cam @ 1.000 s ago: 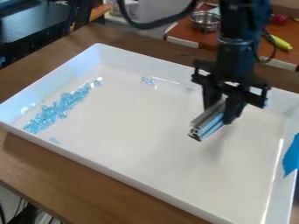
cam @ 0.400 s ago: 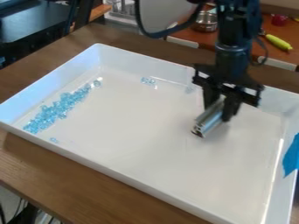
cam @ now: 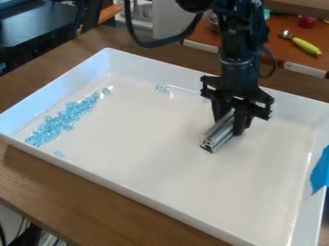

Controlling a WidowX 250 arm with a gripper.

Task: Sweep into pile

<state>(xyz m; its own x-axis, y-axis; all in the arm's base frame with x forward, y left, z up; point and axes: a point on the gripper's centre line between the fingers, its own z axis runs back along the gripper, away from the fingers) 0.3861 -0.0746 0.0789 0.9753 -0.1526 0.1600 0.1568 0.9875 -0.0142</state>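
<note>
The claw (cam: 229,123) grips a metal bar (cam: 217,136), apparently for gathering stragglers, and next should set it behind the stray beads (cam: 162,89) and push toward the main pile (cam: 62,121).

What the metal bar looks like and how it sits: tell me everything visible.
The silvery bar, straight and grooved lengthwise, looks like metal, with a notched end pointing to the view's lower left. The pincer grips it between its fingers over the white tray, right of centre. Whether it touches the tray is unclear.
</note>
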